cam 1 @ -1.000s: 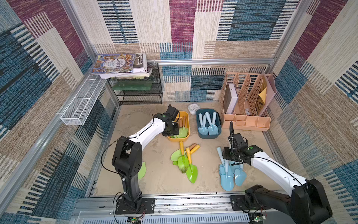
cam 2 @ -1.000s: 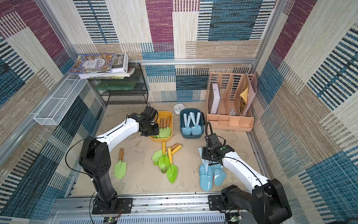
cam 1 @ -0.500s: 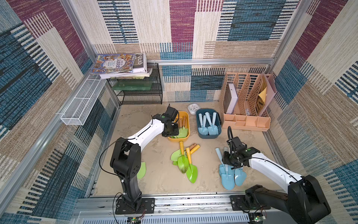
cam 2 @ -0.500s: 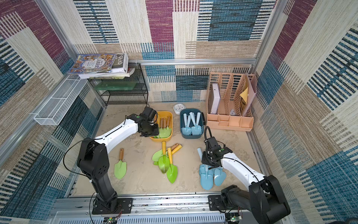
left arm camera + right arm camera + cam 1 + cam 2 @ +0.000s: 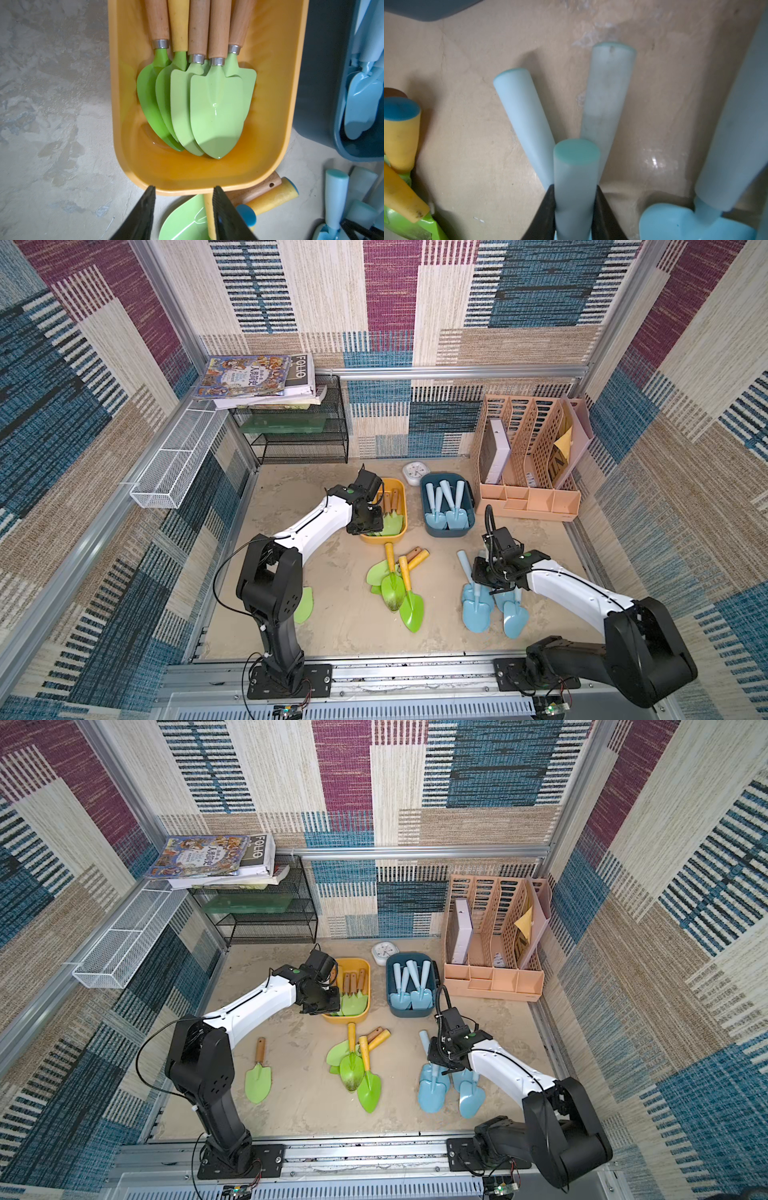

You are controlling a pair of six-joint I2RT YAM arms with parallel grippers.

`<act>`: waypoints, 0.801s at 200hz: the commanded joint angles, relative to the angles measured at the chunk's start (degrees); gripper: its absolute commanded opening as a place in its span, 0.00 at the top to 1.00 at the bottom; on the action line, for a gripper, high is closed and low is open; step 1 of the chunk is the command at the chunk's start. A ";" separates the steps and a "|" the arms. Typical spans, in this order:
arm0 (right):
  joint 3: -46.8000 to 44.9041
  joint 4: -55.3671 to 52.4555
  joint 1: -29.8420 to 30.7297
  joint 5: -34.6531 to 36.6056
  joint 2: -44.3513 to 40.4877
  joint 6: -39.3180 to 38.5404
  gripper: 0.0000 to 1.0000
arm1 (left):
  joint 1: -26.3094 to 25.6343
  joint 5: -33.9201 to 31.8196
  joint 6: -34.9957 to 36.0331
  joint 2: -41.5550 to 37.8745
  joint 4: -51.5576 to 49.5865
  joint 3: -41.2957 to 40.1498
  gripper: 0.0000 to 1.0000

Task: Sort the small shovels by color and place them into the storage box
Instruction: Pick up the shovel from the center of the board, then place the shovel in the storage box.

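At the near side of the sandy table (image 5: 340, 626) the right gripper (image 5: 574, 192) is down among the loose light blue plastic shovels (image 5: 478, 610), its fingers (image 5: 542, 218) clamped on the round handle of one light blue shovel (image 5: 576, 176). That handle is tipped up above two others lying flat. So the step in hand looks like the pick of a blue one.

Next comes a straight lift (neighbouring handles lie just beside it and could drag), then a carry to the dark blue plastic box (image 5: 446, 533), where blue shovels already lie.

Beside this lies a heap of lime-green shovels (image 5: 392, 593), and one more alone (image 5: 257, 1081).

Farther back the left gripper (image 5: 184, 189) hovers at the rim of the yellow plastic box (image 5: 276, 124), fingers (image 5: 143, 212) apart and empty, above five green-bladed shovels (image 5: 216, 116) stowed inside.
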 commanded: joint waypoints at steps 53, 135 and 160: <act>10.47 0.42 0.13 -0.58 2.89 -3.45 0.83 | -0.06 -1.24 0.38 -1.40 -0.52 -0.80 0.53; 32.64 -2.01 -3.48 -1.47 14.64 -13.45 0.83 | 0.24 -2.88 0.48 -2.64 -1.12 -1.05 0.53; 43.22 -3.10 -5.19 -1.29 23.40 -17.74 0.83 | 0.85 -3.51 0.43 -2.86 -1.64 -1.29 0.53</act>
